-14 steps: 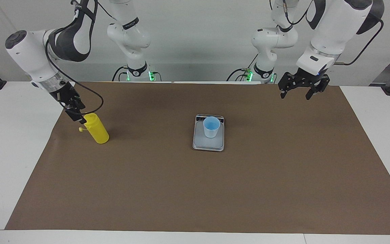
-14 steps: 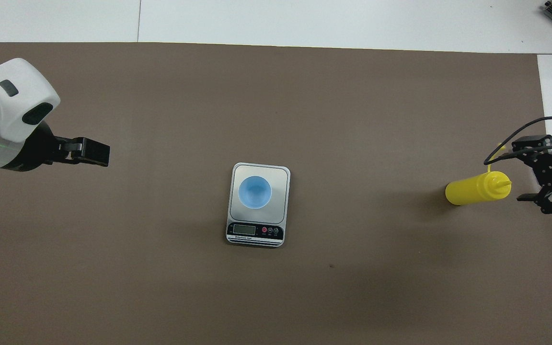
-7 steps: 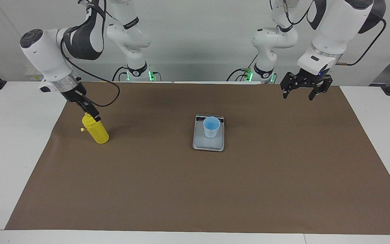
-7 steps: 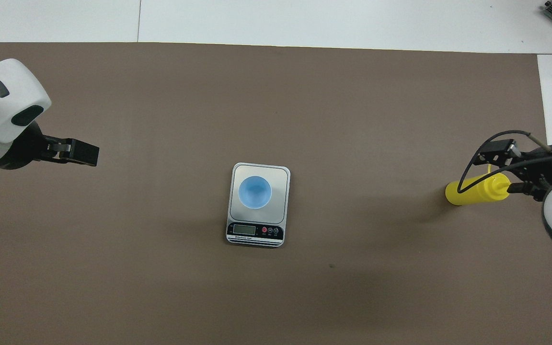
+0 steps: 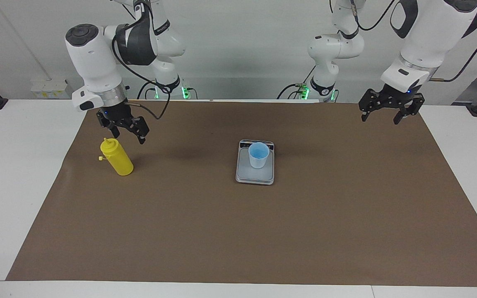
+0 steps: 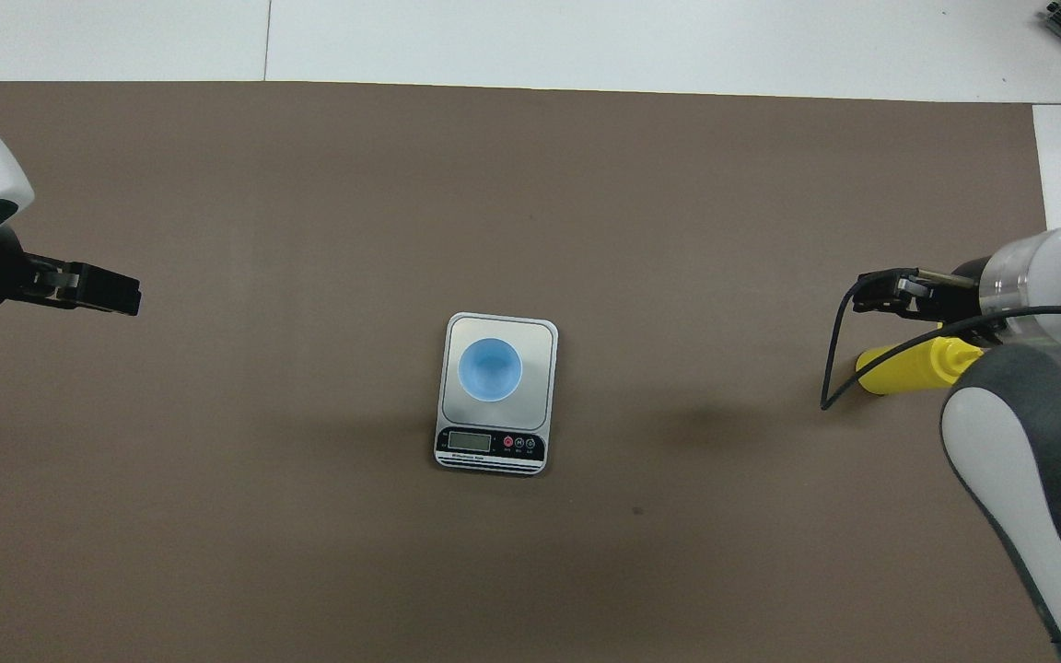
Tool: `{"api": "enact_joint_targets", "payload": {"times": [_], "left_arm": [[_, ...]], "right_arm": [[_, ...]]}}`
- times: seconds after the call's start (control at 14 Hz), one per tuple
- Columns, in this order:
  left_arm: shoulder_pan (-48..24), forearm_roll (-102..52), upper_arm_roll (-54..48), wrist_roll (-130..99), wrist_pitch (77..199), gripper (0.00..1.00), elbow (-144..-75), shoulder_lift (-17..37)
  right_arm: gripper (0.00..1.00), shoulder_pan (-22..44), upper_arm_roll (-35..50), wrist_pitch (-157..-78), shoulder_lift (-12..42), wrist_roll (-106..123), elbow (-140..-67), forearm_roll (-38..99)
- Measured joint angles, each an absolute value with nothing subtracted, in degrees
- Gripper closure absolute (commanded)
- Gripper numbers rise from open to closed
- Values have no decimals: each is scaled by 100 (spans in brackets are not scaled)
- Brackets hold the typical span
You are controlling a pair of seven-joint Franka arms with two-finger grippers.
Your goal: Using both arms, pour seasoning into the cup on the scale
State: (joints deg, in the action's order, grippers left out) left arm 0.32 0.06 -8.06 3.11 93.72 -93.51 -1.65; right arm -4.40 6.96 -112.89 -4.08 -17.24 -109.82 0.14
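Yellow squeeze bottle [image 5: 117, 157] stands upright at the right arm's end of the brown mat, well apart from blue cup [image 5: 258, 154] on scale [image 5: 255, 177]; right gripper [image 5: 126, 132] hangs spread and empty just above and beside its nozzle, by far the nearer; left gripper [image 5: 388, 111] waits spread, empty.

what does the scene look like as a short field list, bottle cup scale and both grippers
bottle: yellow seasoning bottle standing on brown mat, toward the right arm's end, not held
cup: blue cup upright on the scale
scale: scale mid-mat, display nearer the robots
right gripper: right gripper open, raised beside the bottle's top, apart from it
left gripper: left gripper open, raised over the mat, waiting
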Motion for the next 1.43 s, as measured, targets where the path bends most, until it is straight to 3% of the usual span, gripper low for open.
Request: {"api": "enact_joint_targets", "payload": {"times": [0.36, 0.79, 1.43], "left_arm": [[112, 6, -801, 323, 9372, 0, -9351, -165], [205, 6, -786, 476, 9372, 0, -9347, -181], [233, 6, -790, 507, 9372, 0, -9347, -191]], "right_arm": [[0, -136, 798, -11060, -387, -1629, -10257, -392], [0, -128, 795, -9332, -15, -1393, -8892, -394], [0, -200, 798, -8732, 138, -953, -8818, 280]]}}
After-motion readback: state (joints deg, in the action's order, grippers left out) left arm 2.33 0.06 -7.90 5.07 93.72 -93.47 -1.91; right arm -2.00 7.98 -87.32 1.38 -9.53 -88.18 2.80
